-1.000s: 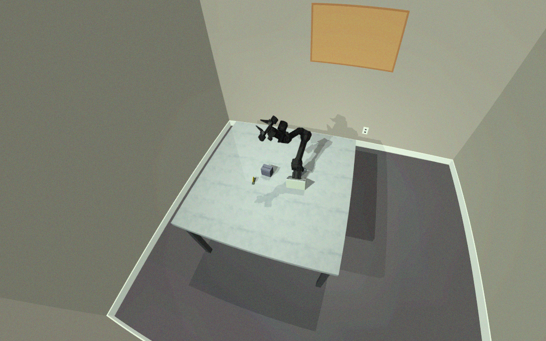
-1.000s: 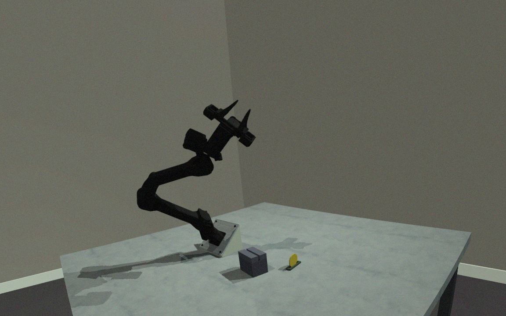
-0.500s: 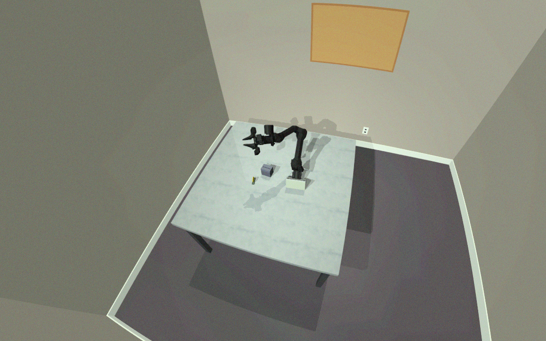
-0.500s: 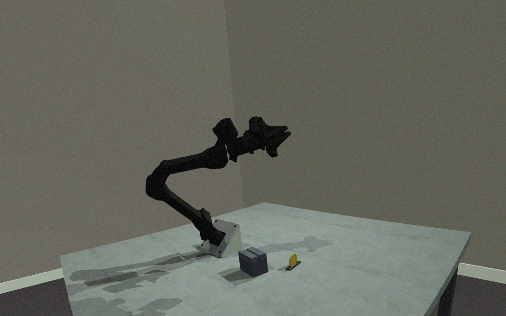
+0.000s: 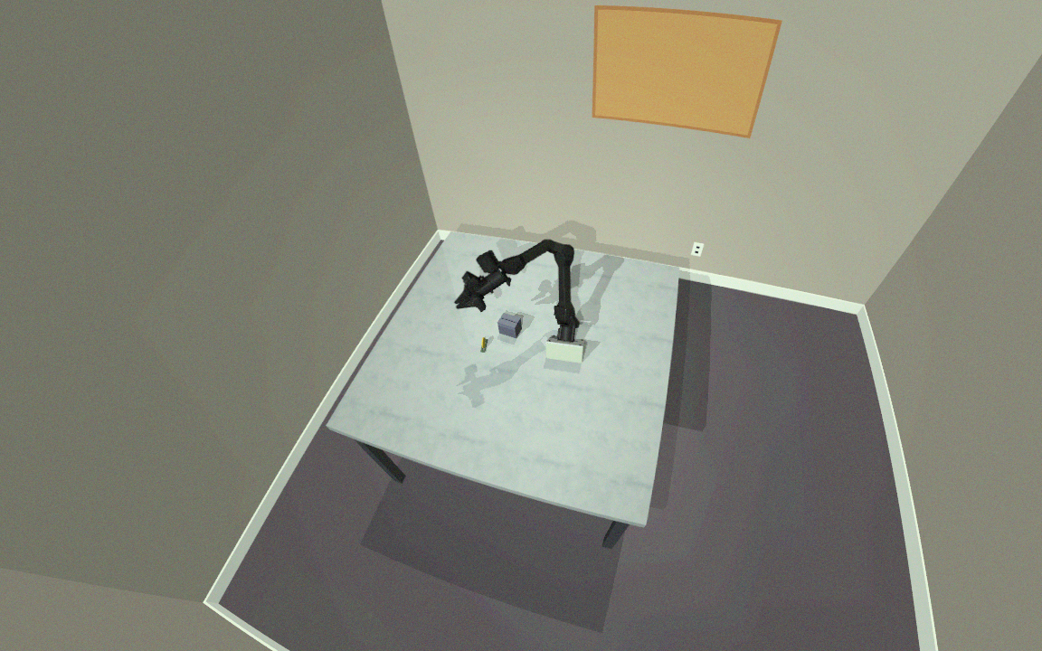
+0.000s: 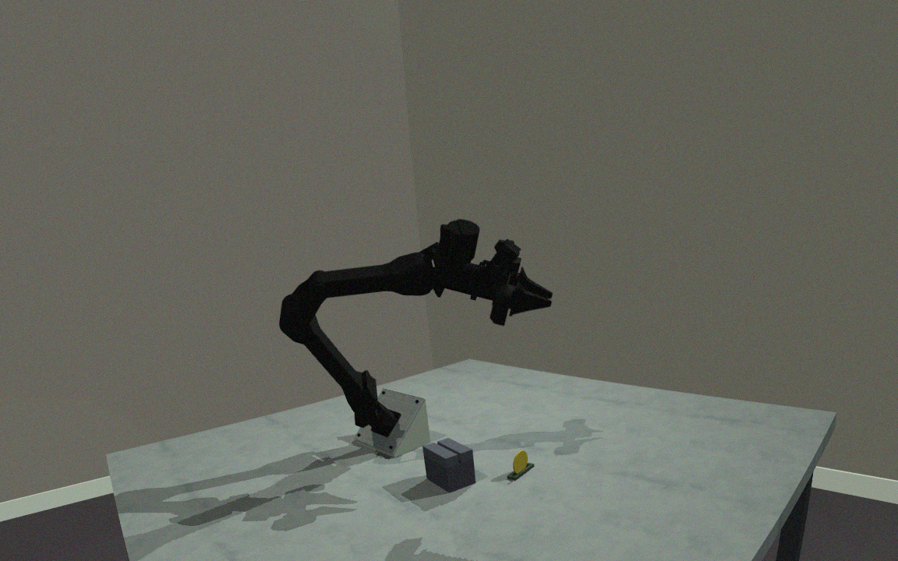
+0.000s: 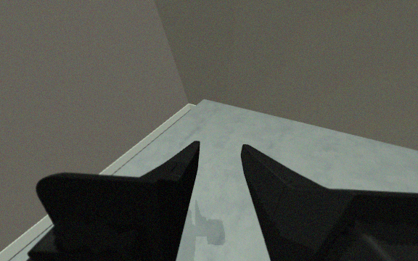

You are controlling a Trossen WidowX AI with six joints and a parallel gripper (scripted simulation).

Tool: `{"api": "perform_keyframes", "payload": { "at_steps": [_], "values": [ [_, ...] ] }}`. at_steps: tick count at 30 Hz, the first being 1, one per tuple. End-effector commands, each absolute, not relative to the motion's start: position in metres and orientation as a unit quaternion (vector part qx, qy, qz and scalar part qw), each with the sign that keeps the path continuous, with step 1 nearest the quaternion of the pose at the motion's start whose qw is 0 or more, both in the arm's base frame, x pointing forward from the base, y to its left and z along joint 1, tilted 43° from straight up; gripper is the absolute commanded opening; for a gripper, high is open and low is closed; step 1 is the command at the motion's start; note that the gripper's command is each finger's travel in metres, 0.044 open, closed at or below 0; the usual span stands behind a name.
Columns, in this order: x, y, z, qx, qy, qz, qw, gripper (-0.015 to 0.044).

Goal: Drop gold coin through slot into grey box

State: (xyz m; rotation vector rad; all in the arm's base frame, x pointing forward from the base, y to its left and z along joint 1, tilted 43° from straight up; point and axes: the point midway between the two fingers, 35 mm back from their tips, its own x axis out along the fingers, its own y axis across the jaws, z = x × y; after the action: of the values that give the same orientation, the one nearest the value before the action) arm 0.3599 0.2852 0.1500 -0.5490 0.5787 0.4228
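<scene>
The gold coin (image 5: 484, 343) (image 6: 521, 460) stands on its edge in the dark-green holder (image 6: 521, 472) on the table. The grey box (image 5: 509, 325) (image 6: 449, 468) sits beside it, closed, with its narrow slot showing in the lid in the exterior view. My gripper (image 6: 552, 299) (image 7: 220, 148) is partly open and empty, with a gap between its fingertips. It is high above the table, pointing outward and slightly down in the exterior view. Neither coin nor box shows in the wrist view.
The pale table (image 5: 557, 429) (image 6: 648, 474) (image 7: 303, 145) carries the arm's light base block (image 5: 564, 350) (image 6: 415, 425), close to the grey box. Walls stand behind the table, and the wrist view shows a table corner near them. The arm casts shadows on the table.
</scene>
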Motion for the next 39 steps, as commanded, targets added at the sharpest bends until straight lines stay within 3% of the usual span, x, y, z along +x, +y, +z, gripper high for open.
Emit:
{"api": "perform_keyframes", "payload": {
  "at_steps": [1, 12, 22, 39],
  "values": [
    [0.375, 0.233, 0.091, -0.035, 0.451, -0.041, 0.891, 0.0161],
    [0.361, 0.162, 0.048, 0.144, 0.467, -0.373, 0.789, 0.0161],
    [0.35, 0.115, 0.04, 0.246, 0.337, -0.598, 0.684, 0.0161],
    [0.355, 0.109, 0.041, 0.259, 0.313, -0.621, 0.67, 0.0161]
  ]
}}
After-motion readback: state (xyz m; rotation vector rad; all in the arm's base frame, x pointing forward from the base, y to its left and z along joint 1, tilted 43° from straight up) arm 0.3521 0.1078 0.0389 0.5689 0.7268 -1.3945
